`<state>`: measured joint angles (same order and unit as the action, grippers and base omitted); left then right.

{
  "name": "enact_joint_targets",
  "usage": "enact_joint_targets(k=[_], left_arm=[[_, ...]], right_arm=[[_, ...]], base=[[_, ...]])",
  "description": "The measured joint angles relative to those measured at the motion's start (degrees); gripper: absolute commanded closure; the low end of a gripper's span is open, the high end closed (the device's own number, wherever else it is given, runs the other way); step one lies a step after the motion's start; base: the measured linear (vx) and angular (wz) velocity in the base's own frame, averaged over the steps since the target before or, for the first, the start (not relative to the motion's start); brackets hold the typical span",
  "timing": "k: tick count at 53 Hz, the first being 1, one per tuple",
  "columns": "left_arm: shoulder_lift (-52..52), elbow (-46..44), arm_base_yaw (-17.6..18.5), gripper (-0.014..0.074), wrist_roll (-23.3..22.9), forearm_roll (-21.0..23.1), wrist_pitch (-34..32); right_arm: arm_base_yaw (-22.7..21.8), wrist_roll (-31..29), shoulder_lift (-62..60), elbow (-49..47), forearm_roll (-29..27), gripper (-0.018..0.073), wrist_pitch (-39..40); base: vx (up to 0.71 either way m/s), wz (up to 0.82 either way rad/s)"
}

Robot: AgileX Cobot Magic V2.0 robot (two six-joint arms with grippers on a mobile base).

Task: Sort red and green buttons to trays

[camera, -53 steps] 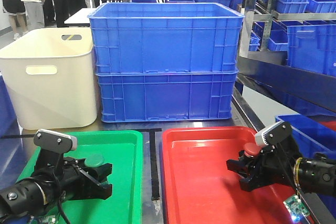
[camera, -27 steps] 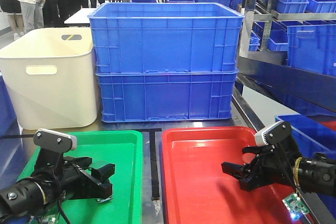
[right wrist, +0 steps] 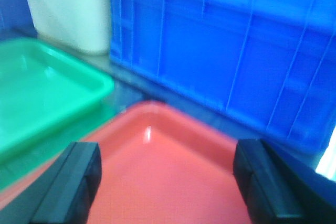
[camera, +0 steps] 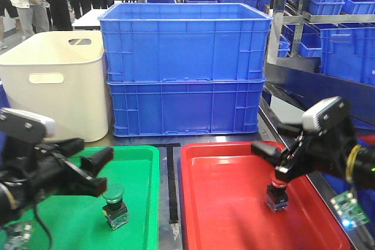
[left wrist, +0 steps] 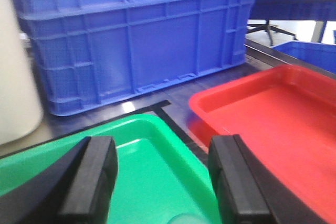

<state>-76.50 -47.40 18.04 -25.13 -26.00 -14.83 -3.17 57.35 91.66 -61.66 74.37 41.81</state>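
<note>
Behind your arms, two stacked blue crates (camera: 184, 68) fill the frame's centre and a cream bin (camera: 55, 83) stands at the left, walling off the far edge; both trays lie in front of them. Your left gripper (camera: 88, 168) hovers spread wide and empty at lower left, above the green tray (camera: 143, 203); the green button (camera: 114, 205) stands upright in that tray just below and right of its fingers, apart from them. Your right gripper (camera: 275, 159) hangs with its fingers wide apart and empty at lower right; the red button (camera: 276, 196) sits directly beneath it in the red tray (camera: 222, 209), not gripped. Count two buttons, two trays, two crates, one bin; a dark strip of table (camera: 170, 185) separates the trays, and bare tray floor surrounds each button.
</note>
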Motion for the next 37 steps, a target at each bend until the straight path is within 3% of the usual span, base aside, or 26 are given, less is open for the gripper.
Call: enact_joint_targets(k=[5,14,19,24,31,37], left_arm=[[4.9,0.0,0.0,0.0239,0.0,0.0,7.3],[13.9,0.0,2.4,0.0608,0.0,0.6,27.4],[18.0,0.0,4.9,0.0605,0.7,2.7,37.3],[21.8,1.7,7.6,0.0605,5.4,9.5,42.8],[26.7,7.8,10.9,0.0603,15.9,25.0,43.2],[30.2,13.6,11.7,0.0603,24.3,35.0,40.3]], right_arm=[[0.0,6.3,-5.4,0.0,4.8,0.0195,0.3],[0.0,24.1,-17.0,0.0,22.8,0.0575,2.1],[0.0,32.2,-23.3,1.3,26.8,0.0574,3.1],[0.0,35.2,-29.4,5.1,27.3,0.0571,3.2],[0.0,36.2,-38.1,13.2,27.3,0.0571,1.0],[0.0,36.2,-44.5,19.5,27.3,0.0569,-3.8]], base=[[0.00,0.00],[0.00,0.00],[0.00,0.00],[0.00,0.00],[0.00,0.00],[0.00,0.00]])
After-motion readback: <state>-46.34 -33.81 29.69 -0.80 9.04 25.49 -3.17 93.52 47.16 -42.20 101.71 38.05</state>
